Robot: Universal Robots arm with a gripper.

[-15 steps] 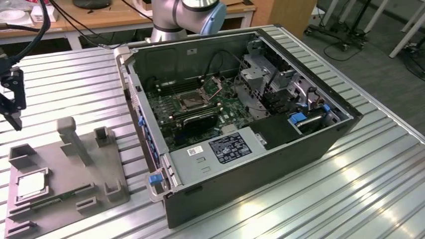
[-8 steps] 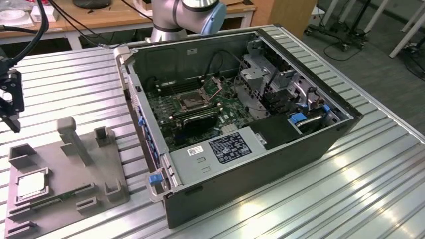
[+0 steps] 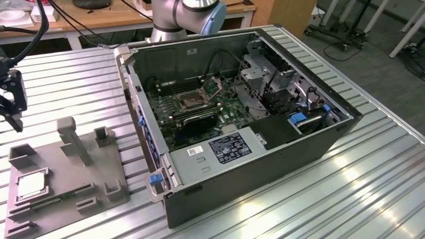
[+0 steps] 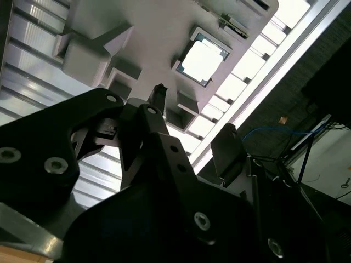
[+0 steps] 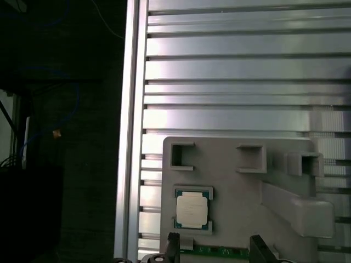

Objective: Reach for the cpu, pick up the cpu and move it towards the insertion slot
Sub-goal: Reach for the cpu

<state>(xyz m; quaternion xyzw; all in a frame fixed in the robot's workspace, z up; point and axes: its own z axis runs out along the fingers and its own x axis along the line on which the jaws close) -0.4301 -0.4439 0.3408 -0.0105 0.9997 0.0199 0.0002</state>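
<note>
The cpu [image 3: 32, 185] lies flat, pale face up, in a square recess about midway along the left side of a grey plastic holder [image 3: 63, 172]. Both wrist views show the cpu [image 4: 202, 59] [image 5: 192, 211] in that recess. My gripper [image 3: 15, 122] hangs above the table at the exterior view's left edge, behind the holder and well above the cpu. Its two dark fingers [image 5: 173, 242] stand apart with nothing between them, so the gripper [image 5: 215, 245] [image 4: 192, 115] is open. The insertion slot [image 3: 189, 102] is a square metal-framed socket on the green board inside the open computer case [image 3: 265, 149].
A green memory stick [image 5: 219, 251] lies in the holder beside the cpu. Upright grey posts [image 3: 73, 142] rise from the holder. The ribbed metal table [image 3: 79, 79] ends in an edge rail [image 5: 131, 137] close to the holder. The arm's base [image 3: 179, 20] stands behind the case.
</note>
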